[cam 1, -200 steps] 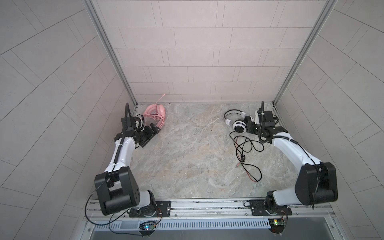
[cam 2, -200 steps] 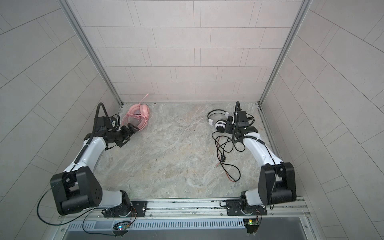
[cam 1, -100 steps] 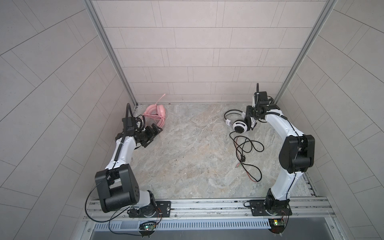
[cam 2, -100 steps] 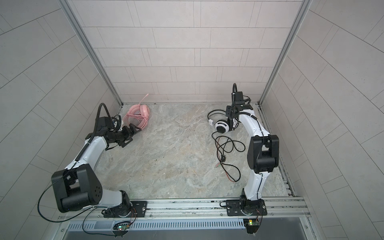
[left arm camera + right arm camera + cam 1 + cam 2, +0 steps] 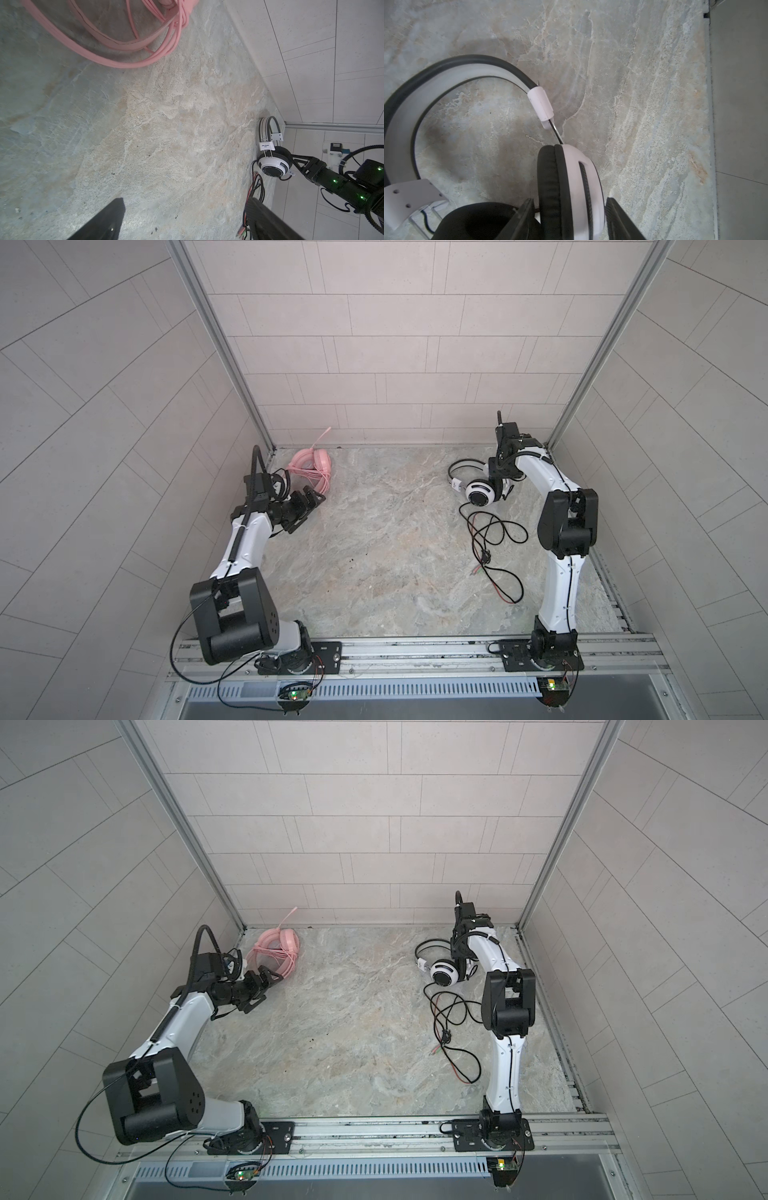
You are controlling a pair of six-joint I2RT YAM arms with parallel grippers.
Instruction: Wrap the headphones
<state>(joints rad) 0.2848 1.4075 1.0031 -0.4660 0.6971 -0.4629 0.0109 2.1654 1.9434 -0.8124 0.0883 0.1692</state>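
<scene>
Right wrist view: right gripper (image 5: 569,200) seems clamped on white headset (image 5: 577,166); its cable (image 5: 484,558) sprawls loose nearby; left gripper (image 5: 309,510) gapes, well apart.

I'm running a purpose-built robot test cell, the sort found in a lab. Tile-patterned wall panels (image 5: 395,344) box in three sides, framed by bare aluminium posts (image 5: 224,348). The stone-look surface (image 5: 374,539) ends at an aluminium rail (image 5: 415,649). The left arm (image 5: 245,547) and right arm (image 5: 561,585) are bolted there, above exposed circuit boards (image 5: 296,696) showing green lights.
</scene>
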